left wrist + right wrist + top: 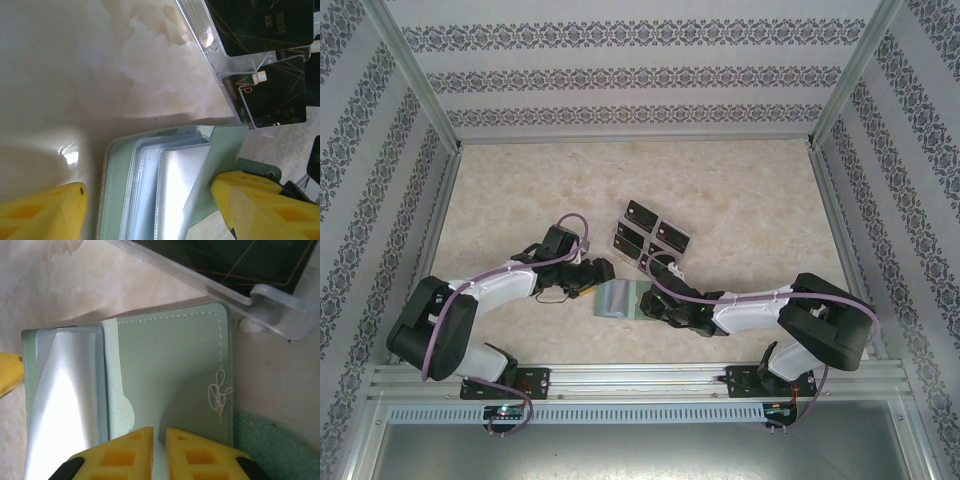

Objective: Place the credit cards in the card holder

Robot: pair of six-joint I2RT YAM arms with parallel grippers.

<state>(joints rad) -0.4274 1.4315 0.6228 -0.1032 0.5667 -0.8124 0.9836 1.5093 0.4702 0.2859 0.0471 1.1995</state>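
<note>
Yellow-fingered R gripper: jaws nearly together, resting on the open cover of the card holder. L gripper: jaws wide, straddling the holder, one finger on its cover, the other just beside its edge. Holder lies open on the table betw. the arms, grey-green w/ clear sleeves. Black credit cards sit in a clear tray just beyond.

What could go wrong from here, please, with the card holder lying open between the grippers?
The right gripper seems to rest only on the card holder's open cover; it could slip free and fold shut. The left gripper's open fingers straddle the holder; closing may crumple its clear sleeves. The clear tray of credit cards sits close and could get nudged.
</note>
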